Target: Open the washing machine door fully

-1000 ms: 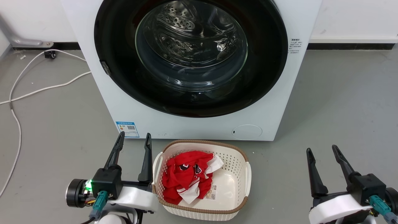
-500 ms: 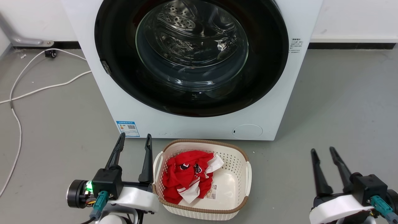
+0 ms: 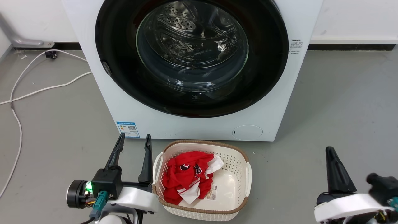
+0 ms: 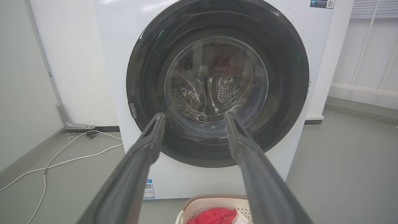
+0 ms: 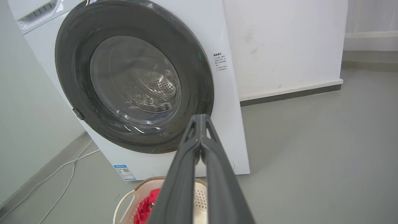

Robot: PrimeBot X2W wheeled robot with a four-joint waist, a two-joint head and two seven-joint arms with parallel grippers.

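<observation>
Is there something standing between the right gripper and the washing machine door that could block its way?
Nothing visible does. The right gripper, fingers shut, has open space up to the washing machine door. The laundry basket sits on the floor to that gripper's left, below the door, off that line.

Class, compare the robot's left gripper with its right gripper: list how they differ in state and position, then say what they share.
The left gripper has its fingers spread wide; the right gripper has its fingers pressed together. The left gripper sits close beside the laundry basket; the right gripper sits well apart from it. Both are empty and point toward the washing machine door without touching it.
</observation>
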